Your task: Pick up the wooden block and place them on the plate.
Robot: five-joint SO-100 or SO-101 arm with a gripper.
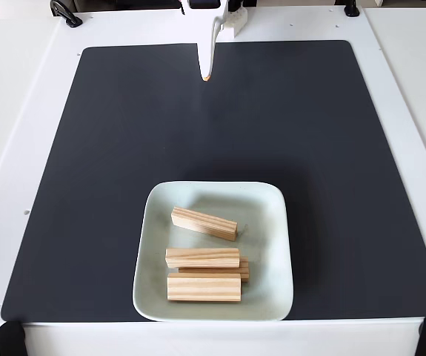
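Four striped pale-wood blocks (204, 223) on glossy rounded-square plate (272, 222) | matte black mat (124, 148) | white hand (206, 74) empty, open or shut unclear

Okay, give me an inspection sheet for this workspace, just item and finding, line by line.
Surface: dark mat on a white table, lying flat.
Job's things: pale square plate at the near middle of the mat; wooden blocks lie in it: one angled at the top, one below it, one at the front, and a fourth mostly hidden between those two.
Clutter: nothing seen on the mat.
Gripper: gripper at the far edge, apart from the plate, holding nothing visible; open or shut cannot be told.
Cables: dark cable loop at the far left corner.
Surroundings: black clamps at the near corners.
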